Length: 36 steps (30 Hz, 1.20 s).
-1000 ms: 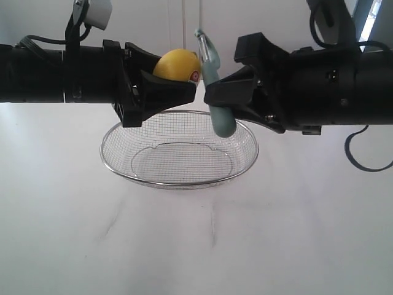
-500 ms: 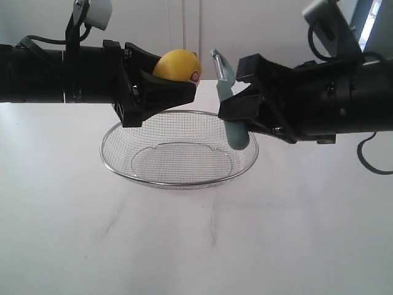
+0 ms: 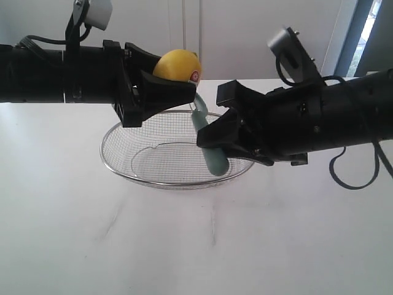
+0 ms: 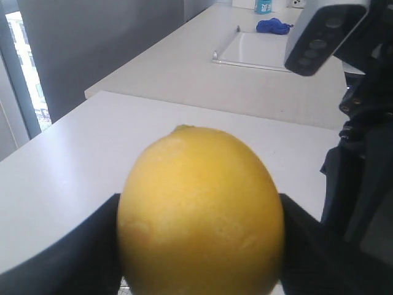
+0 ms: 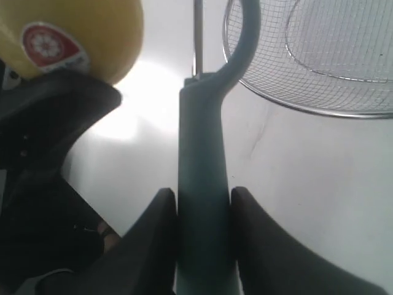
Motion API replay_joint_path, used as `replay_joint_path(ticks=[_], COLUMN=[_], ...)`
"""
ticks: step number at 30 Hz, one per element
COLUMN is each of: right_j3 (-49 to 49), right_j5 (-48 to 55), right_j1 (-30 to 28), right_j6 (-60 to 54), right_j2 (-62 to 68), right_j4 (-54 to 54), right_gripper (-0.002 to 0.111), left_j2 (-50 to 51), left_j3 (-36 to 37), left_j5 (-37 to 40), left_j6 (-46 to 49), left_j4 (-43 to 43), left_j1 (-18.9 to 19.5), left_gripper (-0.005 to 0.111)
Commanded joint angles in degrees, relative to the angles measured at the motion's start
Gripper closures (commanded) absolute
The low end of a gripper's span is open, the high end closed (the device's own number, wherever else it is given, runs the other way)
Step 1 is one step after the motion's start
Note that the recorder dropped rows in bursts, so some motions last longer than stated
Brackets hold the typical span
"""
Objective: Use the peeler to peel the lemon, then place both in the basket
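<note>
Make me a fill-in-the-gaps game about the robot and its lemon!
1. The left fingers hold a lemon whose colour is ____.
2. The right fingers grip the peeler by its pale green ____.
3. The sticker on the lemon is white and ____.
4. The wire basket stands on a table that is ____ in colour.

Missing words: yellow; handle; red; white.
</note>
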Motion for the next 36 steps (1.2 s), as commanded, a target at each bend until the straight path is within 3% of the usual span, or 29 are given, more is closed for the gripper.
replay_joint_path(ticks=[1, 17, 36], right_j3=[0.06, 0.06, 0.06], right_j5=[1.49, -7.23, -8.46], right_j1=[-0.24, -0.24, -0.24], right_j6=[-1.96, 4.09, 9.28], right_j2=[0.04, -7.35, -9.77], right_j4=[1.83, -2.04, -13.38], right_gripper=[0.108, 0.108, 0.108], left_j2=[-0.79, -0.79, -0.79], left_j3=[0.31, 0.31, 0.31], left_j5=[1.26, 1.15, 1.24], left_j6=[0.13, 0.13, 0.04], left_j4=[-1.26, -1.26, -1.43], left_j1=[0.08, 0.08, 0.08], left_gripper=[0.107, 0.107, 0.107])
